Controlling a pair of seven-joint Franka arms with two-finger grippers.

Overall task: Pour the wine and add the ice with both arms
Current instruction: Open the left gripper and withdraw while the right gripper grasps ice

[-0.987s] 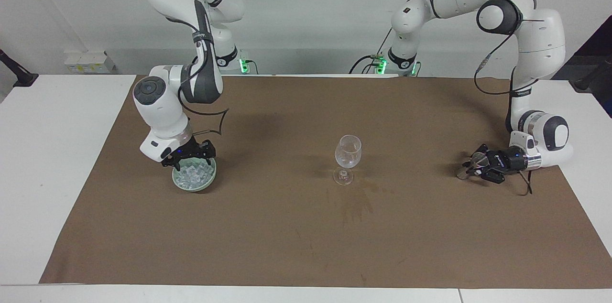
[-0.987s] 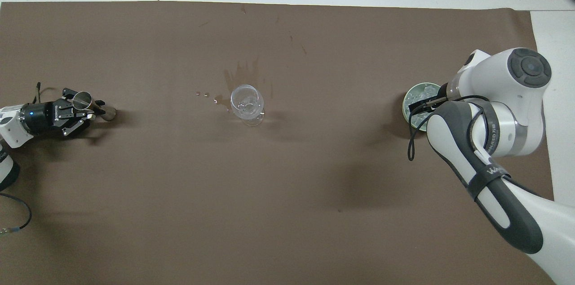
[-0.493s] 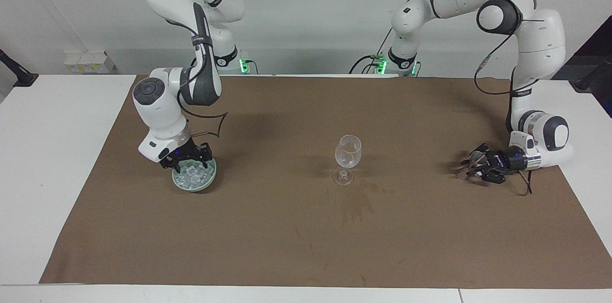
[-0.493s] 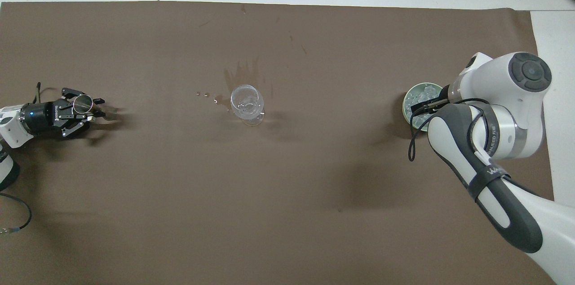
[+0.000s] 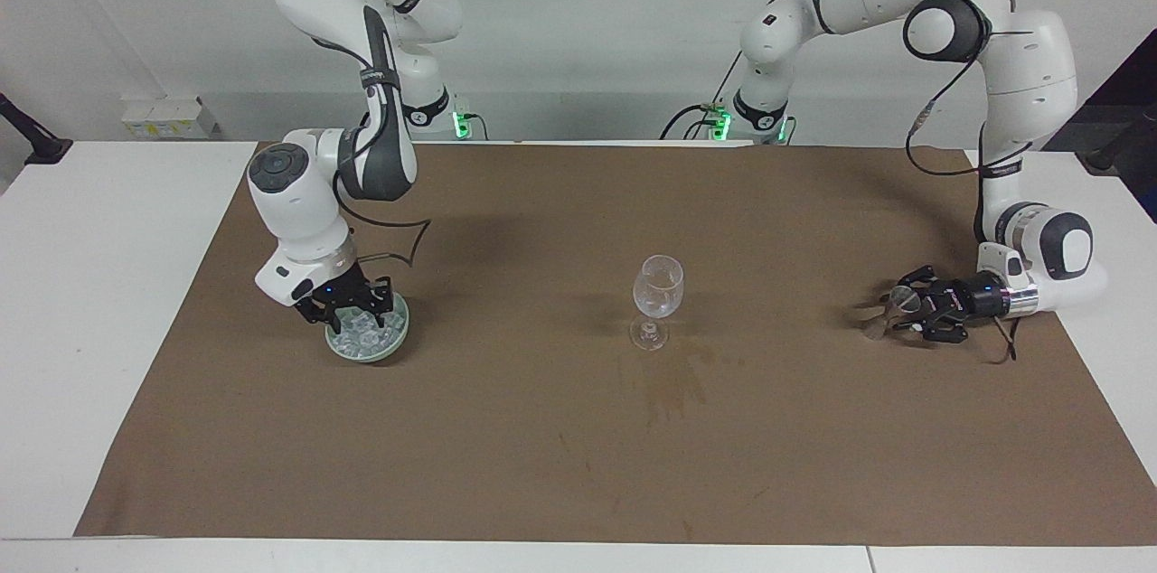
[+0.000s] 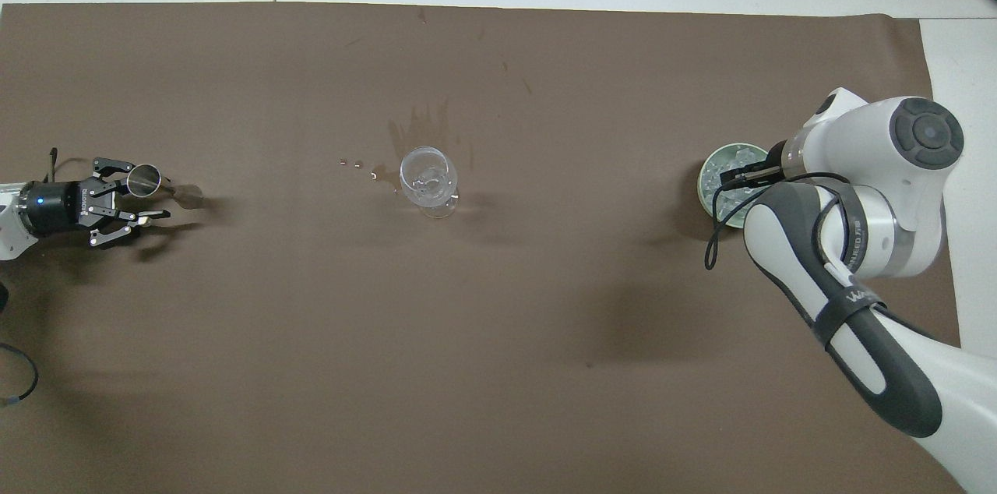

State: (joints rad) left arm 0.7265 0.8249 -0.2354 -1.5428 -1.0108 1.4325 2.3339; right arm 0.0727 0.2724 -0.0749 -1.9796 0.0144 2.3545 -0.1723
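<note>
while the right arm bends down at the left of the facing view, its right gripper [image 5: 348, 316] sits low over the pale green bowl [image 5: 390, 341], fingertips down among the ice cubes [image 5: 366, 333]. whether those fingers are closed on a cube or parted cannot be told, because the wrist hides them in the overhead view and the facing view shows only dark fingers against the heap. the bowl rests on the brown mat [image 5: 560, 464] toward the right arm's end of the table, at the middle right of the overhead view [image 6: 709, 182], with the ice [image 6: 715, 181] showing past the arm.

at the right of the facing view the left gripper [image 5: 904, 313] lies nearly level just above the mat, its fingers partly open around the metal jigger [image 5: 888, 309]. in the overhead view, at the middle left of the frame, the left gripper [image 6: 144, 199] has one finger on each side of the jigger [image 6: 148, 180], whose open silvery mouth faces up and slightly sideways; a gap shows at the nearer finger, so it holds nothing. the jigger looks tilted, and whether its base touches the mat cannot be told.

near the centre of both views the stemmed wine glass [image 5: 657, 299] stands upright on the mat, well apart from both grippers. a darker stain [image 5: 673, 383] marks the mat just beside its foot, farther from the robots.
</note>
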